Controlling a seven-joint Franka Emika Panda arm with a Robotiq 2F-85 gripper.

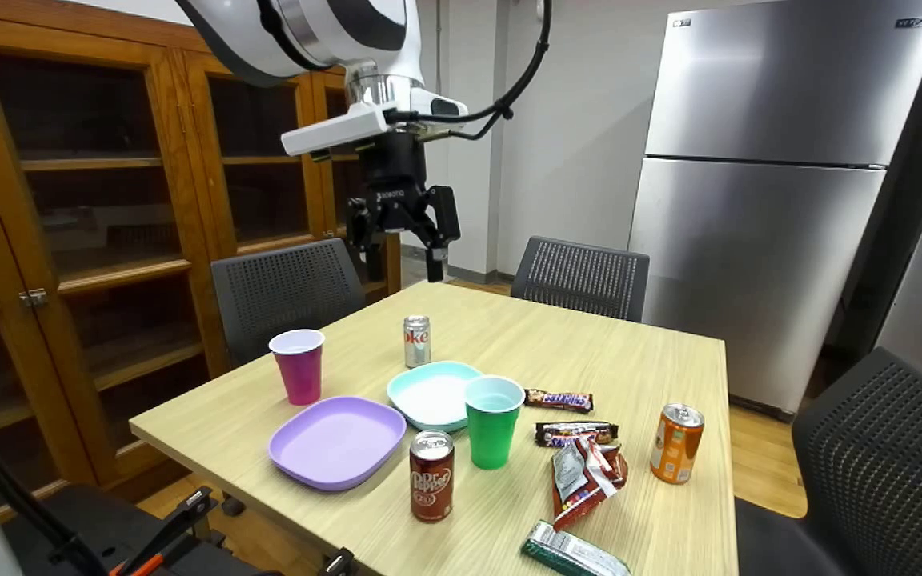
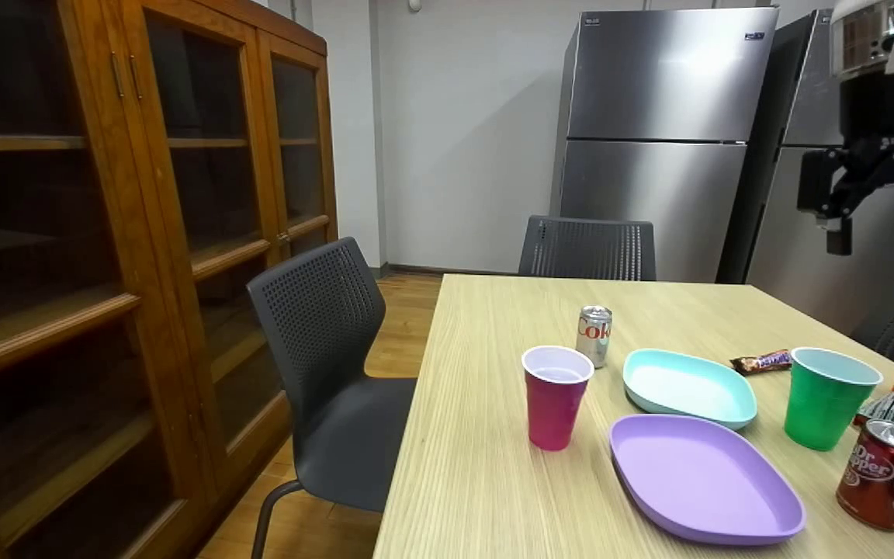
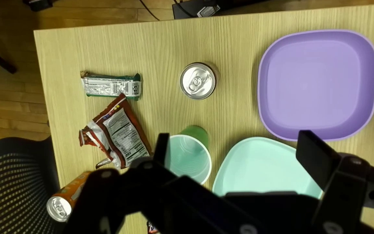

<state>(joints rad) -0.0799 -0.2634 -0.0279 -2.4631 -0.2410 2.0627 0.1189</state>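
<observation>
Hand [image 1: 403,268] hangs spread high over the table [image 1: 629,360], its fingers wide apart and well away from the things below. Through my wrist view, the green cup [image 3: 188,159] stands at lower centre, partly hidden by the finger on the left of the frame; I look into its pale interior and see only ribbed inner wall. Just right of it, framed between the fingers, lies the turquoise plate [image 3: 258,165], with only its own smooth surface inside as far as I can see. The purple plate [image 3: 317,84] takes up the upper right, plain and bare inside. At upper centre I have the Dr Pepper can [image 3: 197,81] upright, lid and tab facing me; how full it is I cannot tell. In an exterior view, the magenta cup [image 2: 554,411] stands right of the middle, showing a white inner wall, and the silver Coke can [image 2: 594,338] stands upright behind it. The orange can [image 3: 71,190] is at lower left of my wrist view, near a crumpled red-brown packet [image 3: 127,136] whose contents I cannot see.
</observation>
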